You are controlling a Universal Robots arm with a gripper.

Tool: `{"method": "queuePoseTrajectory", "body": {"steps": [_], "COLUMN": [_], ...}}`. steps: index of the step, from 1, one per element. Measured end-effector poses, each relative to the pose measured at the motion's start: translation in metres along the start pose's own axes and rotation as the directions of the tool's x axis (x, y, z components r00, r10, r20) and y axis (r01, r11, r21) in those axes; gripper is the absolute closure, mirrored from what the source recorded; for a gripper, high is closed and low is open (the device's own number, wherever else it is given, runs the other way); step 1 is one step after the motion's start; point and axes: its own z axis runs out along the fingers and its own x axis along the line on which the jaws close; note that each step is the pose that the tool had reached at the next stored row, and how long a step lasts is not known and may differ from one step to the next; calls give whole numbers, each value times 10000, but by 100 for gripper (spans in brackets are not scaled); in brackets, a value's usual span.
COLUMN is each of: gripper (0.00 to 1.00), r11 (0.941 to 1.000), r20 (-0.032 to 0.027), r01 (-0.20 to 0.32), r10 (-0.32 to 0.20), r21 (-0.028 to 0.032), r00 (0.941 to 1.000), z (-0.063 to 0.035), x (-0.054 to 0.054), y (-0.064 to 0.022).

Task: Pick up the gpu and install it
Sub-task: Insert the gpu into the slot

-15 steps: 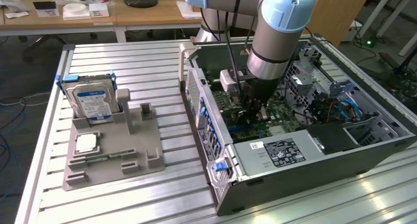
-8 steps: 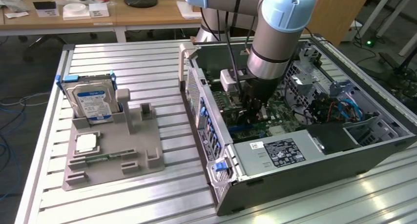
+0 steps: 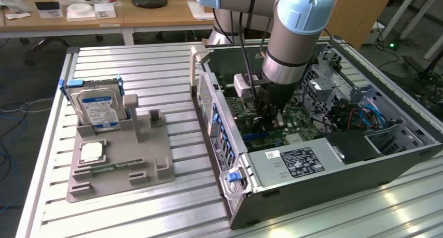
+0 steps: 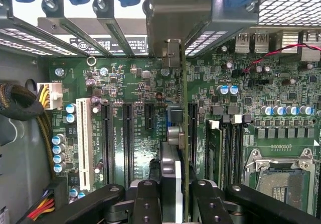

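Observation:
In the wrist view the gpu (image 4: 183, 148) shows edge-on as a thin green board, upright between my black fingers (image 4: 146, 196). Its silvery metal bracket (image 4: 173, 18) reaches up to the case's rear slot openings. My gripper (image 4: 174, 186) is shut on the card, holding it over the black expansion slots (image 4: 128, 143) of the green motherboard (image 4: 135, 83). The card's lower edge lines up with the long slot (image 4: 192, 133); whether it is seated I cannot tell. In the exterior view the gripper (image 3: 266, 113) reaches down inside the open computer case (image 3: 207, 93).
A grey fixture (image 3: 149, 160) at the exterior view's left holds a blue-labelled hard drive (image 3: 100, 106) and a processor chip (image 3: 91, 152). Inside the case are a memory stick (image 4: 214, 148), an open processor socket (image 4: 281, 179), a white slot (image 4: 84, 143), cable bundles (image 4: 20, 103) and the power supply (image 3: 298, 163).

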Motion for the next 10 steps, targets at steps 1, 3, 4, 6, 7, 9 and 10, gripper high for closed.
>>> {"method": "queuePoseTrajectory", "body": {"steps": [1, 3, 4, 6, 7, 9, 10], "gripper": [72, 72, 72, 72, 72, 72, 72], "r11": [10000, 10000, 10000, 10000, 10000, 10000, 10000], "r20": [0, -1, -1, 2, 1, 0, -3], "r01": [0, -3, -2, 1, 0, -1, -1], "r10": [0, 3, 2, -1, 0, 1, 1], "r21": [0, 0, 0, 0, 0, 0, -1], "r00": [10000, 10000, 10000, 10000, 10000, 10000, 10000], "z": [6, 15, 18, 32, 39, 48, 49], "x": [0, 1, 1, 1, 2, 2, 3], "y": [2, 9, 11, 11, 11, 13, 13]}}
